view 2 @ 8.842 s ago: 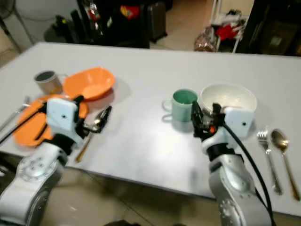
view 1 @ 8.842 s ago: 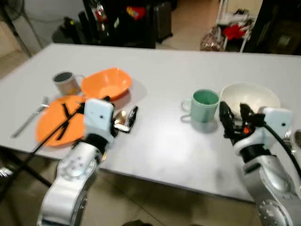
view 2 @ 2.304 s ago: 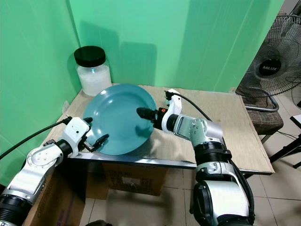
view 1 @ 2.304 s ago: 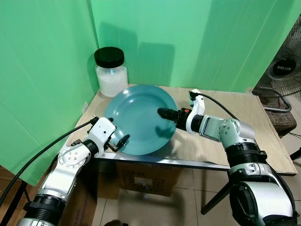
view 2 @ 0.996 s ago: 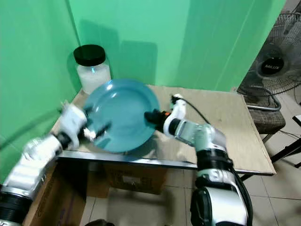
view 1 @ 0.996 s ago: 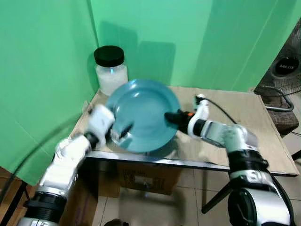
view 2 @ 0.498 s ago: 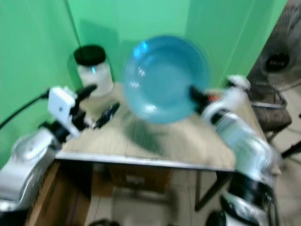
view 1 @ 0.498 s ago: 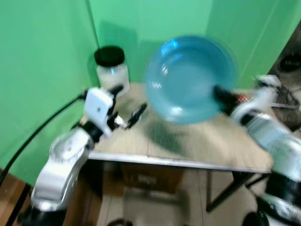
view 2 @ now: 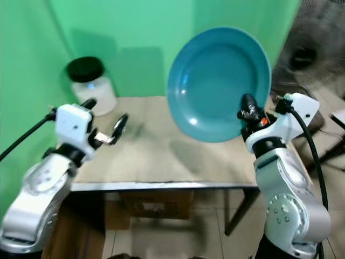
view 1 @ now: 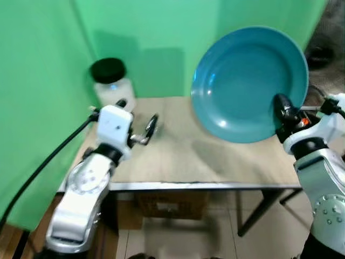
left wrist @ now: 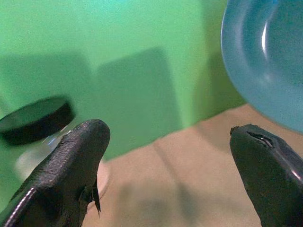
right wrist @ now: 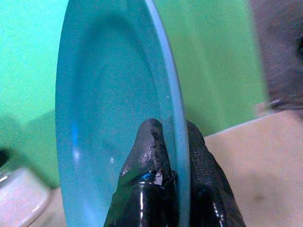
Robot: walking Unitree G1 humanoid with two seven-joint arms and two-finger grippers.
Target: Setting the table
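Plate (right wrist: 113,118) rim in R pincer (right wrist: 171,142)

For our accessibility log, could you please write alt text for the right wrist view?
The right end effector pinches the rim of a teal plate held upright, at a slant to the camera. Behind are a green backdrop and a wooden tabletop.

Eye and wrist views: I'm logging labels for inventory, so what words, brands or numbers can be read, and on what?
None can be read.
Fan: too blurred to show any badge.
Jar: no label visible.
Plate, held up by the right pincer: plain, no print.
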